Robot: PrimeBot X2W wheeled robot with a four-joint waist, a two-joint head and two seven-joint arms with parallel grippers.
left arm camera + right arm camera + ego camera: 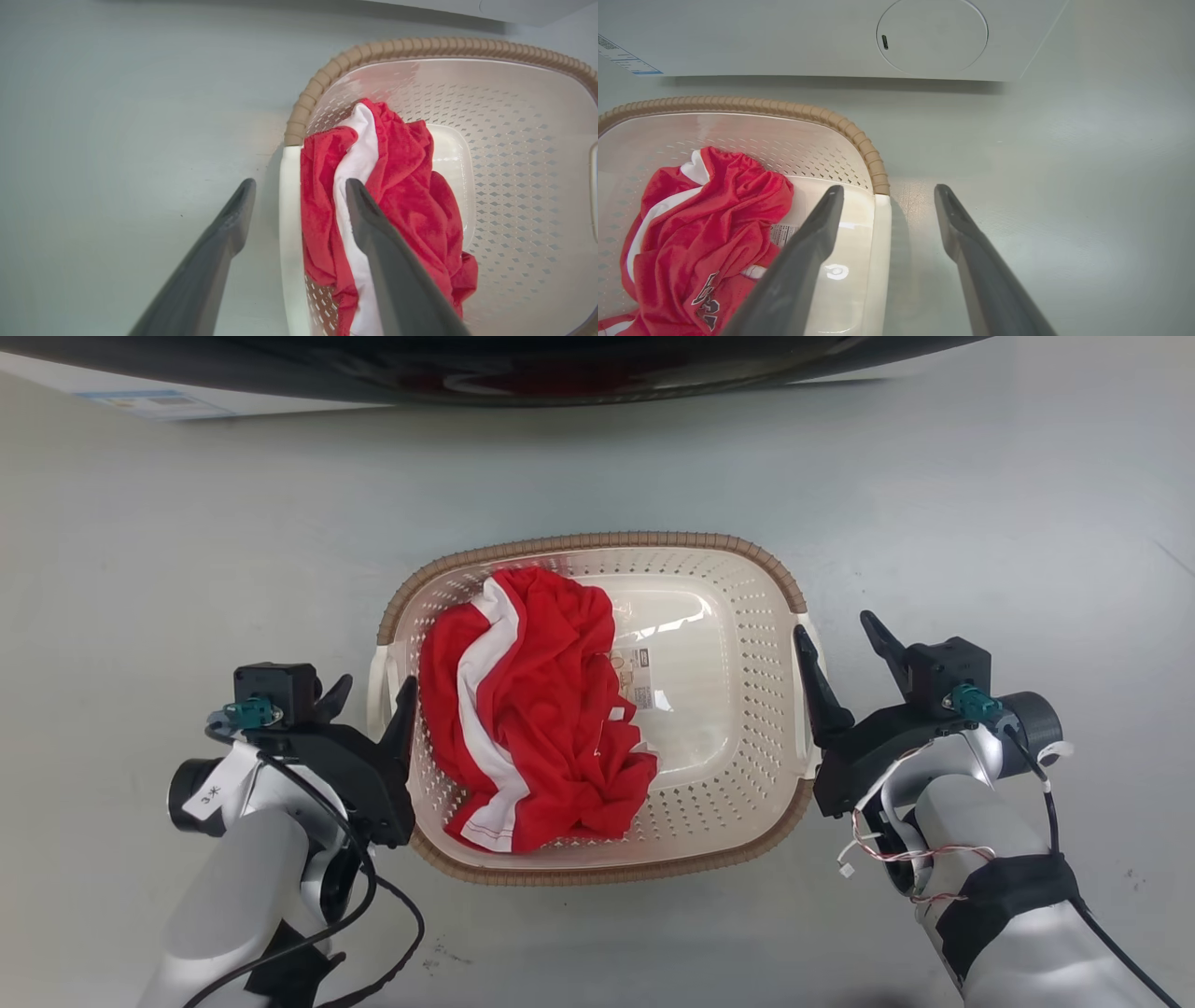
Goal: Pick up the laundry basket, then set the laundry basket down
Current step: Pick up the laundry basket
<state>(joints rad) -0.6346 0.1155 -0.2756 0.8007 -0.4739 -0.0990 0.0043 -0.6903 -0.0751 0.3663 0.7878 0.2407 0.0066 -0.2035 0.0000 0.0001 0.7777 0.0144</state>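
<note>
- The left claw [372, 695] stood open and empty at the near left, its fingers straddling the white left handle [289, 233]: one finger outside over the floor [187, 541], the other inside above a red-and-white garment [541, 709].
- The right claw [834, 627] mirrored it, also spread wide with nothing in its grip, one finger either side of the right handle [882, 261].
- The laundry basket [607, 539] sat on the floor directly between the two arms, its long axis running from claw to claw, so each arm was nearest its own handle. Whether any finger touched the plastic could not be told.
- The lift looked to depend on both claws closing on the handles together, keeping the basket level.
- Beyond the far rim stood a white washer [831, 37], well apart.
</note>
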